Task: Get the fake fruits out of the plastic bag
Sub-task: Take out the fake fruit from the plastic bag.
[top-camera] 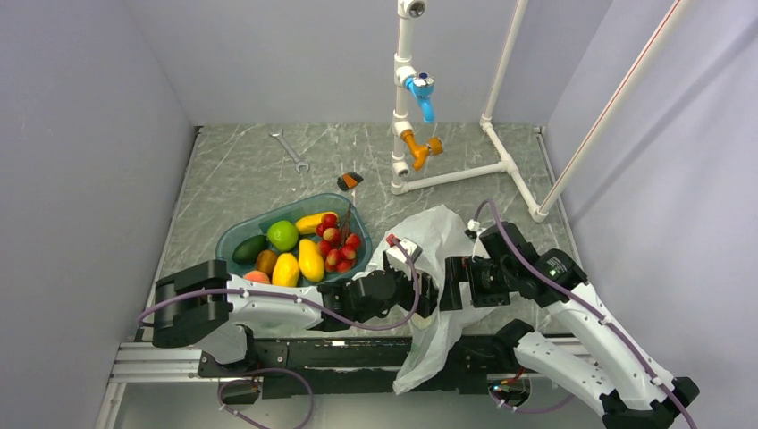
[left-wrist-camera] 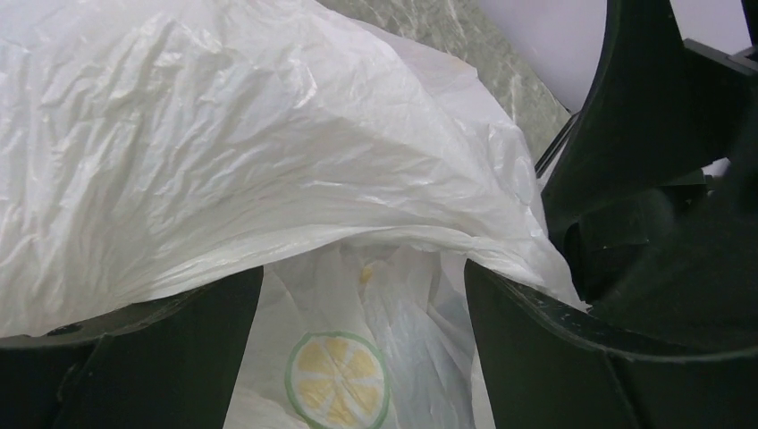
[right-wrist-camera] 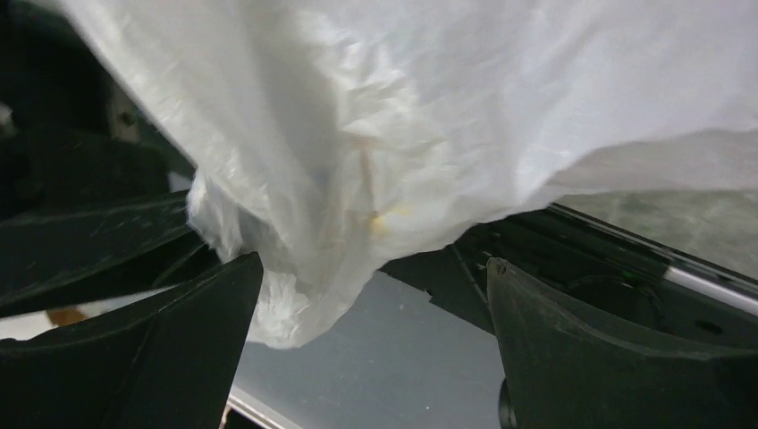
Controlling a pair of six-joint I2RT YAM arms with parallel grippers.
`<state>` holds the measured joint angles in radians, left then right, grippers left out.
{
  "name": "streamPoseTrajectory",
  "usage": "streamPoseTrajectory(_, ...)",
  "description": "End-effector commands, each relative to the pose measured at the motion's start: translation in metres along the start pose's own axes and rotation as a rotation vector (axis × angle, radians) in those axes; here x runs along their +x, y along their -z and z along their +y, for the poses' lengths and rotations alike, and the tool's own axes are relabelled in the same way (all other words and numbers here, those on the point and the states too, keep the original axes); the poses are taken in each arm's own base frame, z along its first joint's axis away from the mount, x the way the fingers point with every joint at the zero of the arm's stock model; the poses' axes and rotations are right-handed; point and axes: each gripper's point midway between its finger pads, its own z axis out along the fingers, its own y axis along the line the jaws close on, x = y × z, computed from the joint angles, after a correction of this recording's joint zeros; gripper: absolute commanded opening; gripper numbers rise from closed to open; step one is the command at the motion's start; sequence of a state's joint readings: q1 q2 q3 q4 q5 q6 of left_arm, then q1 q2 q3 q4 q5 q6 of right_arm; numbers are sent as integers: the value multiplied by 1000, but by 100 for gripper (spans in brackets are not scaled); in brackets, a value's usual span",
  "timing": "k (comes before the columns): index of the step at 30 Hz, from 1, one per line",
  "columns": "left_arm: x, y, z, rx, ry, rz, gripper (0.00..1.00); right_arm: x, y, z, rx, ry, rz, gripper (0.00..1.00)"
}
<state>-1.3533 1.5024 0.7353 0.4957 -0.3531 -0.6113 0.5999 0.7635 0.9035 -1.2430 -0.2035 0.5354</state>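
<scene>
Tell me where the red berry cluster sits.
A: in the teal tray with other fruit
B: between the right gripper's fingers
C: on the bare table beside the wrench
A: the top view shows the red berry cluster lying inside the teal tray, beside the yellow fruits.
</scene>
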Motion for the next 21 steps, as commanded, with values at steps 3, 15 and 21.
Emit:
streamPoseTrajectory(3,-26,-3,-12,21,39,-69,90,9,-4,24,-150,94,29,100)
streamPoseTrajectory(15,-26,0,-6,-9,48,-65,92,-4,-16,2,2,23,-49,27)
streamPoseTrajectory(21,-18,2,-12,90,43,-104,83,-17,11,22,-118,17,-185,0)
